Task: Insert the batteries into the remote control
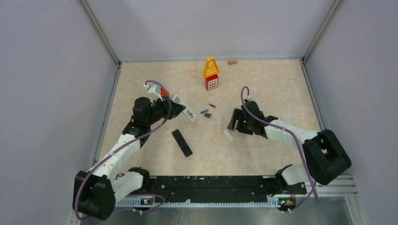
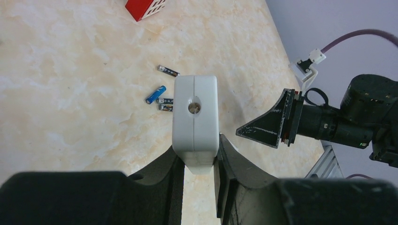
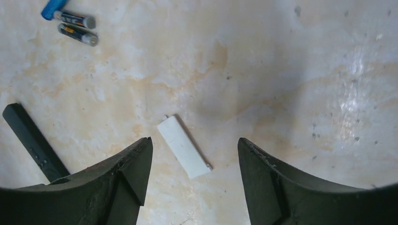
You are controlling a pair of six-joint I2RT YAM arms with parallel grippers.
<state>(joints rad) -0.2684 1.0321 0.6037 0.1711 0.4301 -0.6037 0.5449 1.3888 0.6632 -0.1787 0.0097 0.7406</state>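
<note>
My left gripper [image 2: 199,150] is shut on the middle of a white remote control [image 2: 195,112] and holds it above the table. In the top view the remote [image 1: 184,108] points right, its far end showing an uncovered battery bay. Several batteries lie loose on the table: a blue one [image 2: 155,94], two dark ones beside it [image 2: 165,104] and one apart [image 2: 168,71]. In the top view they [image 1: 206,113] lie between the arms. My right gripper [image 3: 195,140] is open, hanging over a small white cover plate [image 3: 184,146] that lies flat on the table.
A slim black remote [image 1: 182,143] lies on the table in front of the left arm. A red block [image 1: 211,82] with a yellow cone-shaped piece [image 1: 210,67] stands at the back, with a small tan block [image 1: 232,61] by the rear wall. Walls enclose the table.
</note>
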